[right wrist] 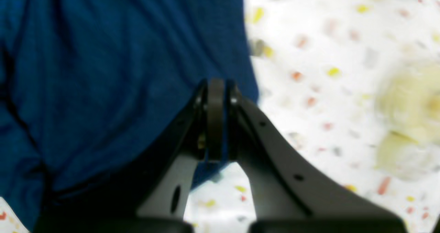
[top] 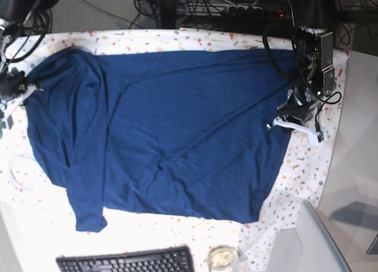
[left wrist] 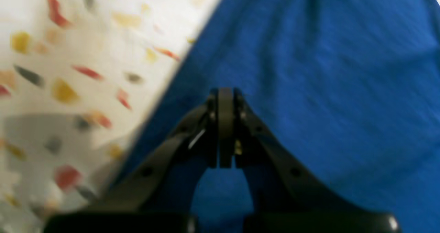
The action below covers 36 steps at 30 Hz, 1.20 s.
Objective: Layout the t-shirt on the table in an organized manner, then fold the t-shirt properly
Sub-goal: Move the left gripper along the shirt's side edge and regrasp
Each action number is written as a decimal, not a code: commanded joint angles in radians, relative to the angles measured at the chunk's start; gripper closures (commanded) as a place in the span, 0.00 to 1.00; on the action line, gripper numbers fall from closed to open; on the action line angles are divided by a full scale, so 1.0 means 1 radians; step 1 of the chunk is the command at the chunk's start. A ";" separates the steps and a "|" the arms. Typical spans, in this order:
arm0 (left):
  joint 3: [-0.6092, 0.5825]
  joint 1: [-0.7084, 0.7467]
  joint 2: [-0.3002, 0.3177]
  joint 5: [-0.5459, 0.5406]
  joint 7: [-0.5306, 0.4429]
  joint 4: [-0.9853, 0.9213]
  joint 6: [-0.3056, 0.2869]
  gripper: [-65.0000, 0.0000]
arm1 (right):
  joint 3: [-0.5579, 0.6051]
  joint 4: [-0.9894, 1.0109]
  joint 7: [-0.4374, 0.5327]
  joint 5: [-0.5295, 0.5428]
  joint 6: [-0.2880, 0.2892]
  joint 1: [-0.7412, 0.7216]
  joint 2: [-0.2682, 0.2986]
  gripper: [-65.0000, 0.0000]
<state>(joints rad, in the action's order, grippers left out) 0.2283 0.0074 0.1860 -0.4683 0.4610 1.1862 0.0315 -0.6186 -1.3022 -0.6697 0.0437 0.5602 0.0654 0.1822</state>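
The large navy blue soft-fabric t-shirt (top: pixel 171 136) lay spread across the white flecked table (top: pixel 307 171). The left gripper (left wrist: pixel 225 99) and right gripper (right wrist: pixel 216 88) were each clamped on opposite shirt edges, probably to pull the fabric taut and flatten its wrinkles.

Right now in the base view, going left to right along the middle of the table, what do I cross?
Right tool → t-shirt → left tool → bare table edge.

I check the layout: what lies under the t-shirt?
The t-shirt lies on the table, whose speckled cloth shows around it. What is beneath the fabric is covered.
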 commanded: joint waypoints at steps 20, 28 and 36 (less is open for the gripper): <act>0.003 -0.225 0.022 0.138 -0.169 -0.302 0.002 1.00 | 0.009 0.404 0.138 -0.005 -0.009 -0.189 0.145 0.97; 0.013 -0.188 0.022 0.127 -0.166 -0.205 0.003 1.00 | 0.006 0.384 0.136 -0.179 -0.009 -0.244 0.148 0.97; 0.136 0.095 0.011 0.125 -0.098 0.168 0.000 1.00 | -0.007 0.046 0.046 -0.176 -0.001 -0.112 0.090 0.97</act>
<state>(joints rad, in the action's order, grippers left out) 0.3573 0.1184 0.1825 -0.3431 0.3939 1.3319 0.0277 -0.6231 -1.2407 -0.6373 -0.1440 0.5549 -0.0341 0.2607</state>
